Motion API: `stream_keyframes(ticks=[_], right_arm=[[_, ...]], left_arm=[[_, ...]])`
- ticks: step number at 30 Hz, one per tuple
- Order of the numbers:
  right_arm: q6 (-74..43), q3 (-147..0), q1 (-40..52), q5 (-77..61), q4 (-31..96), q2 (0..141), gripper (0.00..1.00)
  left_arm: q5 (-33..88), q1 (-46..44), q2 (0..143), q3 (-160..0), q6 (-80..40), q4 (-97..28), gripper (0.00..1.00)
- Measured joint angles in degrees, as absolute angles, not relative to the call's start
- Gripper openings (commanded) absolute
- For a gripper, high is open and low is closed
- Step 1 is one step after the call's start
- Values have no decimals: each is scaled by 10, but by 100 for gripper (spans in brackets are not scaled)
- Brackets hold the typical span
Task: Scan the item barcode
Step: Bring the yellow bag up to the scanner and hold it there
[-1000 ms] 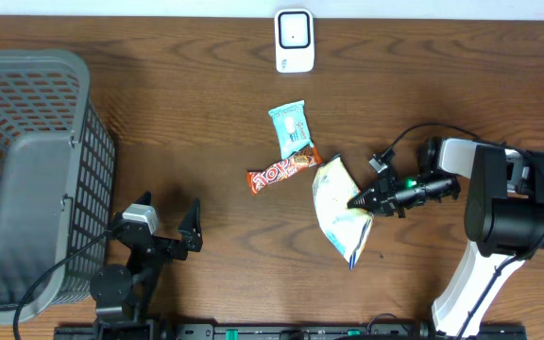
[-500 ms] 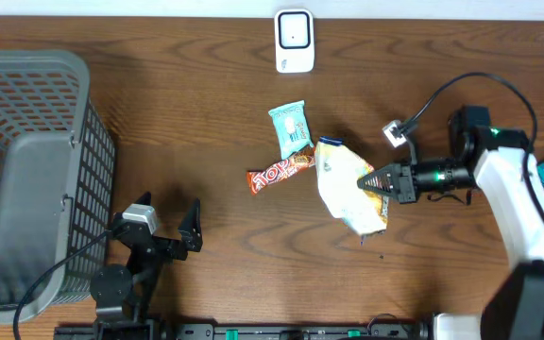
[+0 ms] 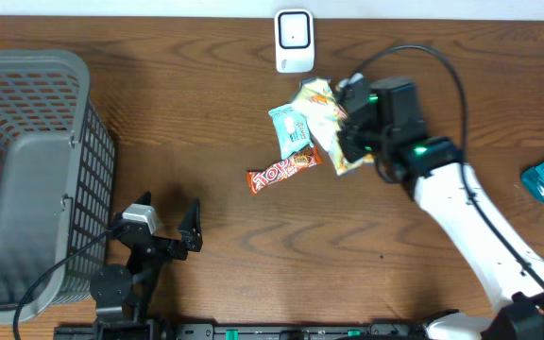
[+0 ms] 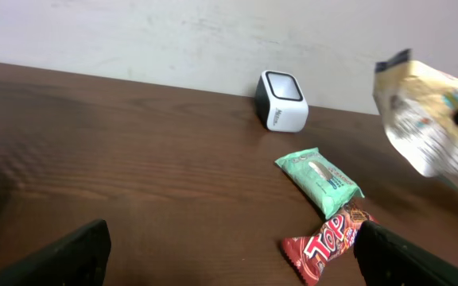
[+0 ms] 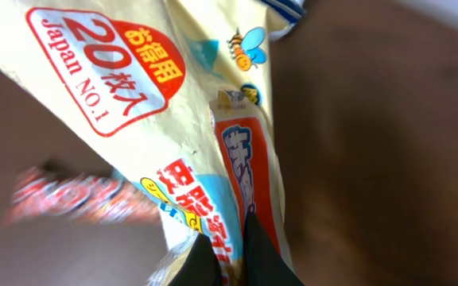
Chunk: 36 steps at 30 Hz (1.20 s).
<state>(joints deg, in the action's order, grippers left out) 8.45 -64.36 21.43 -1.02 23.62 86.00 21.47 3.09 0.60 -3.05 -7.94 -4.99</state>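
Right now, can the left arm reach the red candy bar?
Probably yes. The left arm's fingers are open and empty, the red candy bar lies ahead of them, and only bare table lies between.

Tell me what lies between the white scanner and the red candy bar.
A teal snack packet lies between scanner and candy bar, shown in the overhead view.

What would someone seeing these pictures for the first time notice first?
The cream snack bag draws the eye: the right gripper is shut on it and holds it in the air near the white scanner at the far edge. Beside it, a teal packet and a red bar lie on the dark table. At the left stands a big grey basket, with the left gripper open next to it.
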Motion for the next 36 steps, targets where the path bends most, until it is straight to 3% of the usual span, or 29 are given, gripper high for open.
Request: stream_keyframes(ticks=[7, 22, 36], right_arm=[[100, -695, 236, 215, 143, 981, 1], [234, -1033, 243, 362, 90, 1295, 1], [322, -1072, 303, 476, -29, 1392, 1]], left_arm=[[215, 31, 6, -30, -79, -50, 98], [215, 31, 6, -30, -79, -50, 98], [215, 31, 6, -30, -79, -50, 98]])
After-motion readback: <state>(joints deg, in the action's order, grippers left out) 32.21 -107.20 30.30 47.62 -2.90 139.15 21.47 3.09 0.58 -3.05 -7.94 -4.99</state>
